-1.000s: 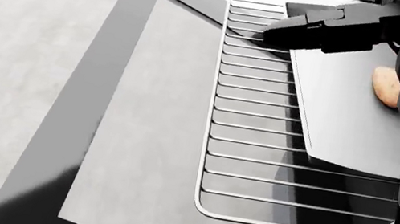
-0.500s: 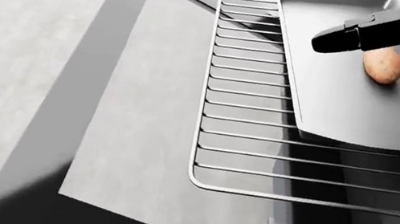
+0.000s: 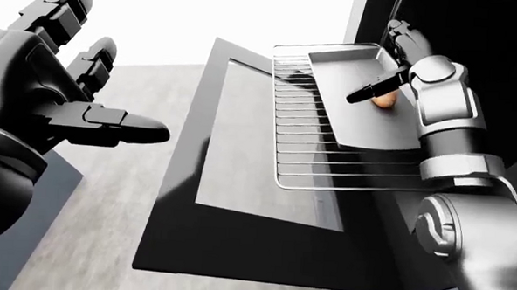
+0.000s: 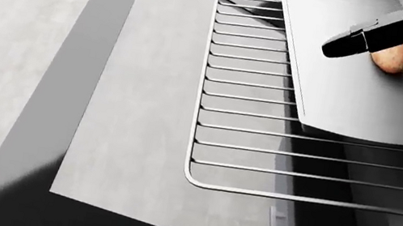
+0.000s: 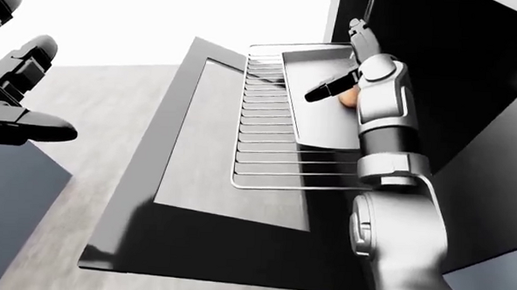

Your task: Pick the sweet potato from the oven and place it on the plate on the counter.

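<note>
The orange-brown sweet potato [image 4: 392, 59] lies on a grey baking tray [image 4: 343, 97]. The tray rests on the pulled-out wire oven rack [image 4: 240, 126]. My right hand [image 3: 373, 63] hovers over the tray, open, its dark thumb [image 4: 359, 40] stretched just to the left of the potato and partly over it. The other fingers [image 3: 396, 32] point up, away from the potato. In the left-eye view my left hand [image 3: 113, 73] is raised at the far left, open and empty. No plate shows in any view.
The oven door [image 4: 143, 115] hangs open and flat below the rack, its glass pane facing up. The dark oven cavity [image 3: 490, 37] lies to the right. Grey floor [image 4: 11, 25] spreads on the left, with a dark block [image 5: 11, 193] at lower left.
The camera has shifted, so rack and tray sit higher in the head view. My right hand pulled back from the tray's left rim and now has its thumb by the sweet potato.
</note>
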Available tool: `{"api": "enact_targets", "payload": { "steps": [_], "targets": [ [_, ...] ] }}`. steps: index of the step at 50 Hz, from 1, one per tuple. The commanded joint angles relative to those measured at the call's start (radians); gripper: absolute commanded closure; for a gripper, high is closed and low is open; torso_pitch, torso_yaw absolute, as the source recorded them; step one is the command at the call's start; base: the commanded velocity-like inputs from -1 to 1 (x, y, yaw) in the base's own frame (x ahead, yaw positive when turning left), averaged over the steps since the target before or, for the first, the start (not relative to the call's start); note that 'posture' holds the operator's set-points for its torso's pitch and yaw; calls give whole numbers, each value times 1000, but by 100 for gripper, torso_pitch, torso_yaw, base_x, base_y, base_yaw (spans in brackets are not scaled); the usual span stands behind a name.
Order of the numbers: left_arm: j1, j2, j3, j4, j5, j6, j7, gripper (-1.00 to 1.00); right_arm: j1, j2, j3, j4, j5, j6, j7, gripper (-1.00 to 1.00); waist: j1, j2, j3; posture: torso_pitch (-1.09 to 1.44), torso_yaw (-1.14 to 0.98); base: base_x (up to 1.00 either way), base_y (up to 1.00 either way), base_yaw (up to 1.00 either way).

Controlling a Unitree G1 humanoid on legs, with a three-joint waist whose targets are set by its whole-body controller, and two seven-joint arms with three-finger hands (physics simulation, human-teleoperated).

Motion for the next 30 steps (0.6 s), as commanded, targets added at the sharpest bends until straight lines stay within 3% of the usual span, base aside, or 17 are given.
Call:
{"api": "enact_targets", "payload": {
  "steps": [1,30],
  "targets": [
    [-24,17,21,-5,12,-30,3,-100,-43,-17,-4,-34,-9,-45,-13,-100,-1,-2,-29,10,0,0,0,0],
    [-10,23,30,-11,1,-23,8,-100,-58,-58,-2,89,-66,-134,-31,-100,-9,-11,75,29,0,0,0,0]
  ]
}}
